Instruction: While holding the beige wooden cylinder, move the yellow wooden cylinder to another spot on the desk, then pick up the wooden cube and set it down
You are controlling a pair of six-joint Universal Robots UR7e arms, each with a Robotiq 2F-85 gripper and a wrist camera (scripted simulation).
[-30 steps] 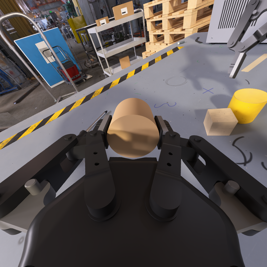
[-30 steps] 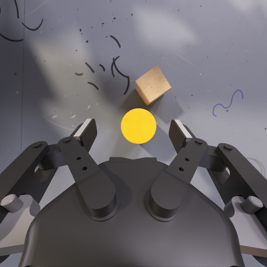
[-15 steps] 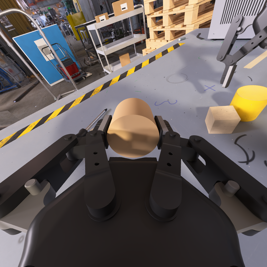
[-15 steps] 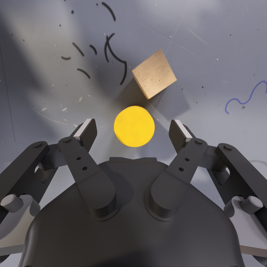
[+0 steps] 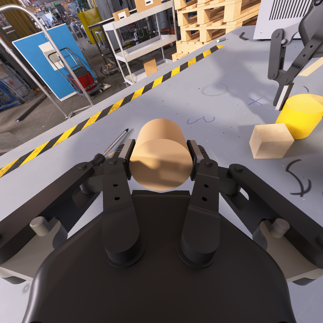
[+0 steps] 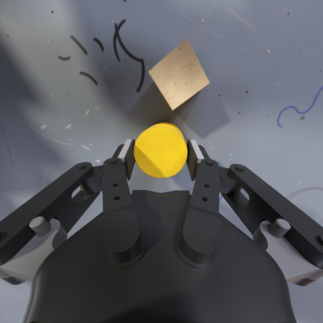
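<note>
My left gripper (image 5: 160, 148) is shut on the beige wooden cylinder (image 5: 160, 131) and holds it lying along the fingers, above the grey desk (image 5: 201, 104). My right gripper (image 6: 160, 152) points straight down, and its pads touch both sides of the upright yellow wooden cylinder (image 6: 160, 157), which stands on the desk. In the left wrist view the yellow cylinder (image 5: 302, 118) is at the far right with one right-gripper finger (image 5: 283, 97) against it. The wooden cube (image 5: 271, 141) sits on the desk just beside the yellow cylinder; it also shows in the right wrist view (image 6: 179, 75).
A thin metal tool with a black handle (image 5: 113, 145) lies on the desk left of my left fingers. The desk's yellow-black striped edge (image 5: 122, 103) runs along the left. A light grey cabinet (image 5: 279, 17) stands at the desk's far right. Pen marks dot the desk.
My right gripper has come down over the yellow cylinder and its fingers have closed from wide open onto the cylinder's sides. My left gripper still holds the beige cylinder, nearly still.
</note>
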